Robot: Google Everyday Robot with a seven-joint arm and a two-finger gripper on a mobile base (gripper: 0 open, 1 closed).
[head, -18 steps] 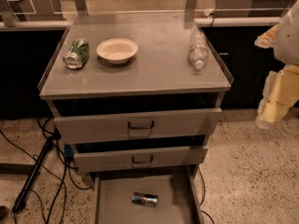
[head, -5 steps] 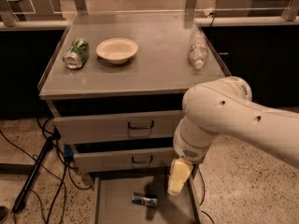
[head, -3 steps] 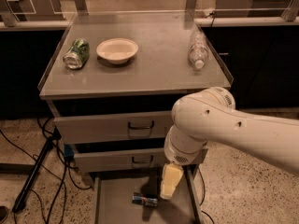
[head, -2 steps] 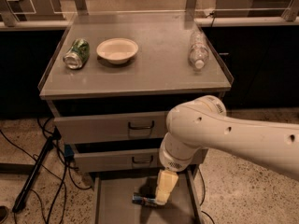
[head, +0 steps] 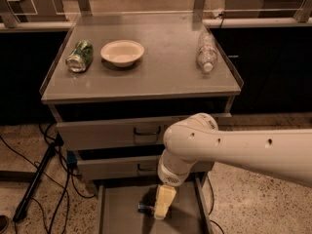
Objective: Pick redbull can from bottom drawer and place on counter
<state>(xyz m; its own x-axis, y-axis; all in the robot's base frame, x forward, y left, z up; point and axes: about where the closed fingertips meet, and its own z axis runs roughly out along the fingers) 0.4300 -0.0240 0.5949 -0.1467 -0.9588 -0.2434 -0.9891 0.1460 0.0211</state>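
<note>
The bottom drawer [head: 119, 209] is pulled open at the foot of the cabinet, showing its flat grey floor. The redbull can [head: 144, 208] lies on its side in it; only its left end shows, the rest is hidden behind the gripper. My gripper [head: 161, 212] hangs from the big white arm [head: 229, 147] and reaches down into the drawer, right at the can's right side. Whether it touches the can is hidden. The counter [head: 163, 74] is the grey cabinet top above.
On the counter lie a green can [head: 79, 56] at left, a cream bowl [head: 122, 51] beside it and a clear plastic bottle [head: 206, 51] at right. Two shut drawers with dark handles [head: 147, 130] sit above the open one. Cables and a stand leg [head: 36, 177] are on the floor at left.
The arm has swung in from the right, gone down and left in front of the cabinet, and the gripper now sits over the can's right part in the bottom drawer.
</note>
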